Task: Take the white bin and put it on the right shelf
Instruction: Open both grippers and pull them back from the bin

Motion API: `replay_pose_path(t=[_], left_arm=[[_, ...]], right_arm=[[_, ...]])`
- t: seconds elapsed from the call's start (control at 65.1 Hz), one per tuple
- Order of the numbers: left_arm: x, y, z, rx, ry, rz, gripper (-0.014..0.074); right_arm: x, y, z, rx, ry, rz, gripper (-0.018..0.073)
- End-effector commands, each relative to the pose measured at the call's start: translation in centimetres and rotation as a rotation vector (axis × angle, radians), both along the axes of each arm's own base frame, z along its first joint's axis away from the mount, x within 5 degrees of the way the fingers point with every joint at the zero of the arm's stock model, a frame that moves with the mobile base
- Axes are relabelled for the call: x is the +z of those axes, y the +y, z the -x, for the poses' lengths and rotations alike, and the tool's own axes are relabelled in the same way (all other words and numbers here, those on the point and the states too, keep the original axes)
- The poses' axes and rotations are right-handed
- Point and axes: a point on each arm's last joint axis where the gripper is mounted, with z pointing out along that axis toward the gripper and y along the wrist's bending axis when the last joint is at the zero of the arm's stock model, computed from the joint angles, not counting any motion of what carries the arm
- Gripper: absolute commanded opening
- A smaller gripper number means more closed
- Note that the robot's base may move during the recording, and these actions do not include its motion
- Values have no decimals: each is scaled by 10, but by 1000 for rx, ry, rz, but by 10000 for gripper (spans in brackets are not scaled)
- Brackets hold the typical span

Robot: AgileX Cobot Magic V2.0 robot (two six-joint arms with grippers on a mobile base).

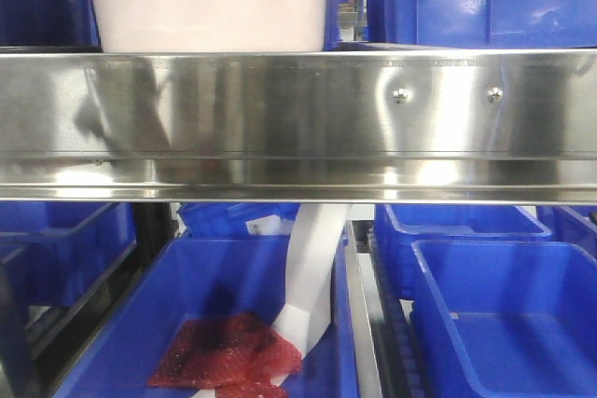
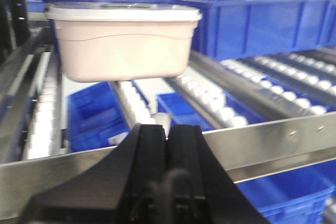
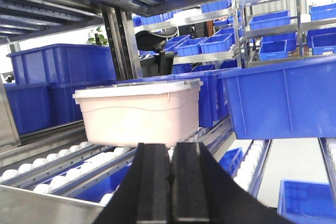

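I see the bin, lid on, sitting on the shelf behind its shiny front rail, on the roller tracks, toward the left in the front view. On the rail, 2 screws show right of the bin. Blue crates stand beside and behind it. My left tool has its fingers pressed together, holding nothing, short of the rail. My right tool is likewise pressed together and empty, near the bin. Below, a lower crate holds red material.
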Motion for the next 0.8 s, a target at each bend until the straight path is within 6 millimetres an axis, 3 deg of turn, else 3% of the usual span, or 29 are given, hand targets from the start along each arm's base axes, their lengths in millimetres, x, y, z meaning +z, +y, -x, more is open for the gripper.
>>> replay_pose_path(t=[0.0,0.323,0.492,0.63,0.784], left_arm=[[14,1,0,3,-61,91,-118],[15,0,1,-6,-59,110,-117],[11,9,-4,112,-32,78,-117],[-4,23,-4,270,11,29,-117],[-32,32,-2,356,-79,-55,-117]], right_arm=[[11,-3,1,-33,-31,-25,77],[11,-3,1,-33,-31,-25,77],[11,-3,1,-34,-32,-25,77],[11,-3,1,-34,-32,-25,77],[11,-3,1,-34,-32,-25,77]])
